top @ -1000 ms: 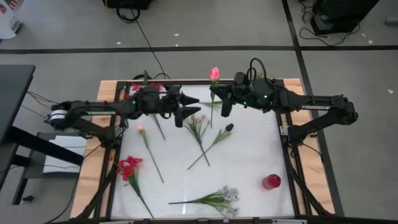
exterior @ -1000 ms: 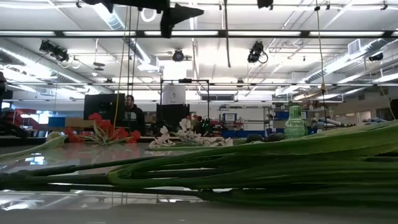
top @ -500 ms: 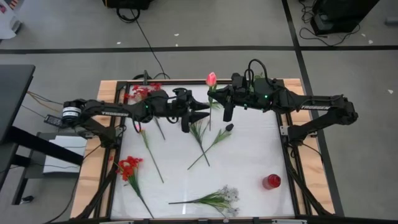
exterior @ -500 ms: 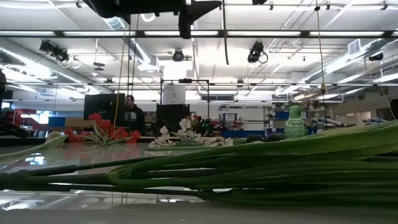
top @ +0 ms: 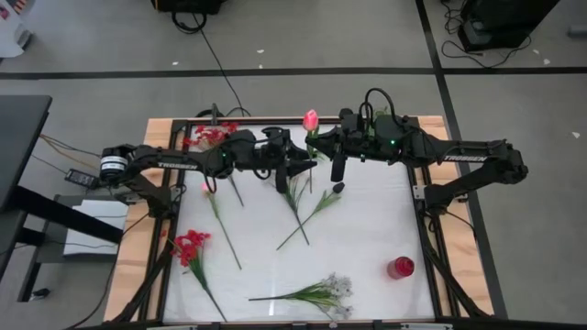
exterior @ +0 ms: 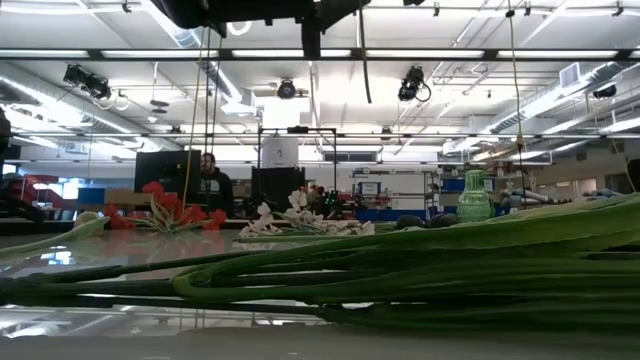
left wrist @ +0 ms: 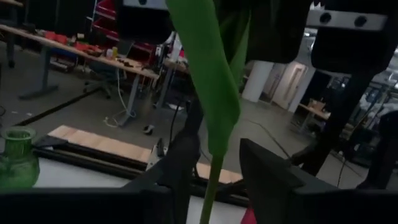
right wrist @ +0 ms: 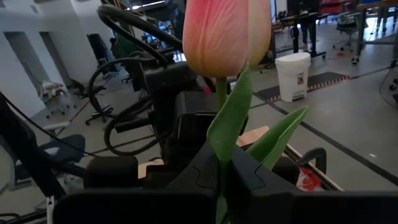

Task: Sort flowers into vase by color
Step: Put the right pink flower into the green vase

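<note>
My right gripper [top: 321, 147] is shut on a pink tulip [top: 310, 119] high above the table's far middle; the bud [right wrist: 227, 34] stands above its fingers. My left gripper [top: 295, 167] is open, just left of the right one. In the left wrist view [left wrist: 211, 171], its fingers stand on either side of the tulip's hanging green stem [left wrist: 209, 186], and I see no touch. On the table lie red clusters [top: 191, 246], a white spray [top: 321, 293], a pink bud flower [top: 206, 190] and a dark bud flower [top: 337, 187]. My right gripper pinches the tulip's stem [right wrist: 221, 149] between its two fingers, a little below the bud, where the leaves branch off. It comes level from the table's right, across the stem. The tulip is lifted clear and upright, and its lower stem [exterior: 362, 50] hangs below the fingers.
A red vase [top: 400, 268] stands near the table's right near corner. A green vase [exterior: 475, 195] shows far off in the low view. More red flowers [top: 209, 136] lie by the far left edge, and loose stems [top: 293, 192] under the grippers. A person [exterior: 212, 185] stands beyond the table.
My left gripper has moved toward the table's right and up to the hanging tulip stem, and its fingers now stand around it. My right gripper has shifted the tulip slightly left and toward the near edge, still holding it.
</note>
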`<state>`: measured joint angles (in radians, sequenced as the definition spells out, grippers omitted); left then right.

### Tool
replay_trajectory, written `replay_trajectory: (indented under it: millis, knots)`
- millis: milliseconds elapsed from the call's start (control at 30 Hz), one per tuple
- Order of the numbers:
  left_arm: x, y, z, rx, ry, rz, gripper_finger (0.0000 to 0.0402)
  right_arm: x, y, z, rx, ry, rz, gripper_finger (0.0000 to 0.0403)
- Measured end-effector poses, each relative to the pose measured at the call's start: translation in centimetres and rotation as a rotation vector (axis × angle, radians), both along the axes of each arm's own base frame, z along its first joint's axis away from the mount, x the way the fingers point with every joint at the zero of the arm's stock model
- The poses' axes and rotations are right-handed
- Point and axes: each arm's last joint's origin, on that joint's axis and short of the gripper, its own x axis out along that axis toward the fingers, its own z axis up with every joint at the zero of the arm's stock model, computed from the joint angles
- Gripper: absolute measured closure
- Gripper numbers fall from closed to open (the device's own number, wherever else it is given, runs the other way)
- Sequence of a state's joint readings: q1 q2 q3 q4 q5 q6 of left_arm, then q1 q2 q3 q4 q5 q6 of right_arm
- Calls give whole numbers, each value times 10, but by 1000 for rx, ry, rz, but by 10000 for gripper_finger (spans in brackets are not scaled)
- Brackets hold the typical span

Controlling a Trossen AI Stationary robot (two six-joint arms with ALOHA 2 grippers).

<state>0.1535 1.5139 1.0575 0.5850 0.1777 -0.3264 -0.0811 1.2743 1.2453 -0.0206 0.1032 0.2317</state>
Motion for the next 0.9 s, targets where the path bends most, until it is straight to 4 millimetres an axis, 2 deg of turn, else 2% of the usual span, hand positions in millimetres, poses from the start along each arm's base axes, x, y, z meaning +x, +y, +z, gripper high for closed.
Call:
replay_trajectory:
  millis: [200,267,367,667,767,900]
  knots:
    - [0,0,-1,56,19,6,372,0,0,1,-3,-5,1,383]
    - [0,0,-1,78,24,8,390,0,0,0,-8,-3,1,375]
    - [0,0,-3,121,42,12,390,0,0,0,-39,7,5,351]
    - [-2,7,2,127,34,53,391,-6,1,2,-68,16,6,243]
    - [-2,10,11,129,15,63,391,-6,1,-1,-45,48,4,223]
    - [0,11,24,160,24,68,391,-6,0,-2,-25,50,1,216]
